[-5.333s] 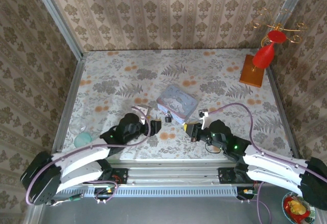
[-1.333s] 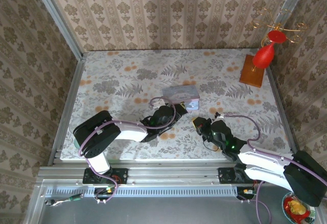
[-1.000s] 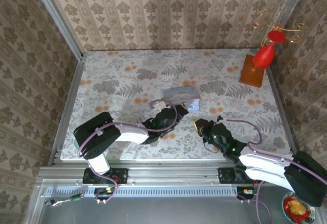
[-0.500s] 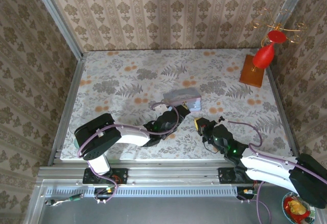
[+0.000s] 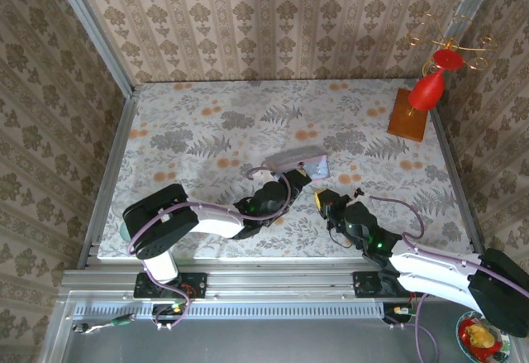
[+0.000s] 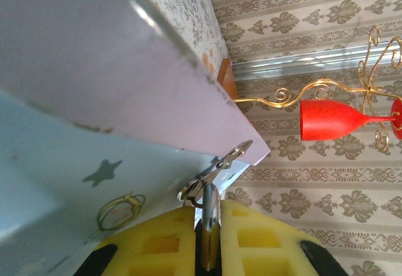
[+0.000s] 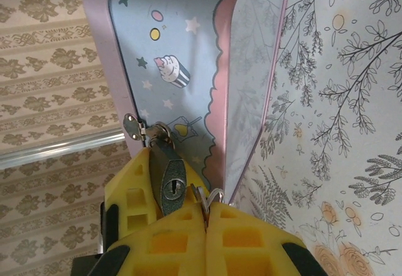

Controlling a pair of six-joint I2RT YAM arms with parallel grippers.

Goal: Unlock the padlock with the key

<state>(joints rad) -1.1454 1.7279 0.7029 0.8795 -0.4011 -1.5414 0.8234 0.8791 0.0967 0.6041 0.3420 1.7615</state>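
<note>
I judge the padlock [image 7: 169, 178], hanging at the hasp of the tilted tin [image 7: 182, 68], light, rigid and slick, best pinched across its flat sides clear of the keyhole, where my left jaws seem clenched, right jaws clenched on the key [image 7: 211, 196].

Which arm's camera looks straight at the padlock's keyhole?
The one on the right end effector: the padlock shows its keyhole face-on, while the left end effector sees thin metal edge-on.
</note>
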